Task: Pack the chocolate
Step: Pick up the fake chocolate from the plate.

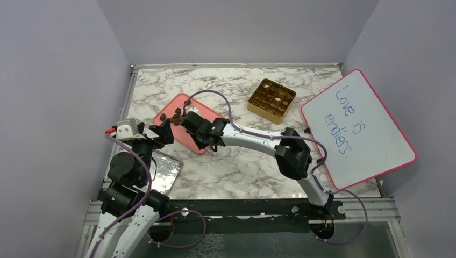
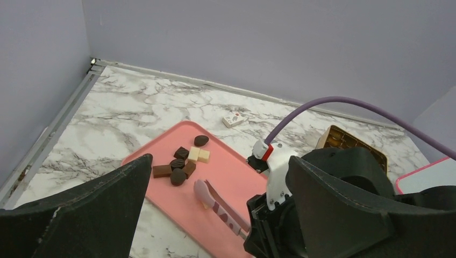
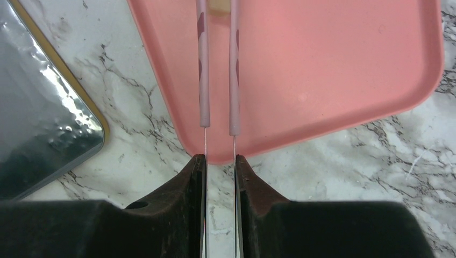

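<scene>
My right gripper [image 3: 220, 161] is clamped on the thin metal end of the pink tweezers [image 3: 202, 80]. They poke straight out ahead of it over the pink tray [image 3: 333, 80]. There's a shiny silver sheet [image 3: 43, 107] just off to its left on the marble. My left gripper [image 2: 219, 166] is spread wide with nothing in it. The chocolate [image 2: 180, 164] sits bunched on the tray ahead of it, and the gold box [image 2: 349, 142] is farther off, ahead and to the right.

Small dark-brown, tan and cream chocolate pieces [image 2: 182, 163] lie clustered on the pink tray [image 2: 228, 169].
</scene>
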Robot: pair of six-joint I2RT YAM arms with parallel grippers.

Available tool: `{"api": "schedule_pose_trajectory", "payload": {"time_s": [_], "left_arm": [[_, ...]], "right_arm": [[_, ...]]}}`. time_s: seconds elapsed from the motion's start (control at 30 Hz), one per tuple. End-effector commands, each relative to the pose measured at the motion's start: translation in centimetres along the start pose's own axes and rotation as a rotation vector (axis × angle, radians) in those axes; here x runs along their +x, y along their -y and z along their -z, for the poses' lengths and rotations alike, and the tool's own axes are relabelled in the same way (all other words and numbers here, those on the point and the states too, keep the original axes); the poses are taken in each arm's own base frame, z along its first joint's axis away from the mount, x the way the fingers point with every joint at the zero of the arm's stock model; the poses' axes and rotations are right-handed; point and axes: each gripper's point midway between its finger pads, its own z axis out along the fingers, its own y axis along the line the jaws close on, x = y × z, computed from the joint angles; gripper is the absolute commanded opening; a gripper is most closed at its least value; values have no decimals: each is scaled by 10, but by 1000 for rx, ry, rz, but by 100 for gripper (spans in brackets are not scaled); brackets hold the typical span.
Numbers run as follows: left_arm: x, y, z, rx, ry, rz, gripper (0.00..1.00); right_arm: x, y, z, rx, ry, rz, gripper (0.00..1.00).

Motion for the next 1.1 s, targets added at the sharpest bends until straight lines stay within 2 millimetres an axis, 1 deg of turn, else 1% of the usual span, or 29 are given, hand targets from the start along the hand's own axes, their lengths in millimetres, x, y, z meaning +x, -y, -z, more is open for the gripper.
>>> {"api": "schedule_pose_trajectory", "payload": {"time_s": [0.0,0.1,0.2,0.23,0.4,0.43,0.57,0.7,0.9,1.07], "left_arm": [[1,9,1,51,-1,25,99],[3,14,1,76,-17,30,99],[9,19,3,106,-44,32,99],[12,20,4,115,-54,29,99],[29,21,5,134,-111,1,99],[31,21,6,137,-119,-6,99],[33,20,5,135,-123,-22,99],[34,19,5,136,-124,-36,99],[34,19,5,136,-123,-42,99],[35,18,5,134,-124,-43,99]], "right_arm": [[-32,6,38,10,118,-8,22],[-31,17,45,30,122,-11,21],[-32,39,53,65,126,-28,21],[-30,48,55,81,124,-33,21],[-35,93,74,136,144,-82,21],[-35,105,77,151,146,-97,21],[-36,145,93,195,167,-152,21],[-31,186,104,240,173,-205,21],[-24,238,112,280,171,-273,21],[-16,267,108,291,156,-315,21]]}}
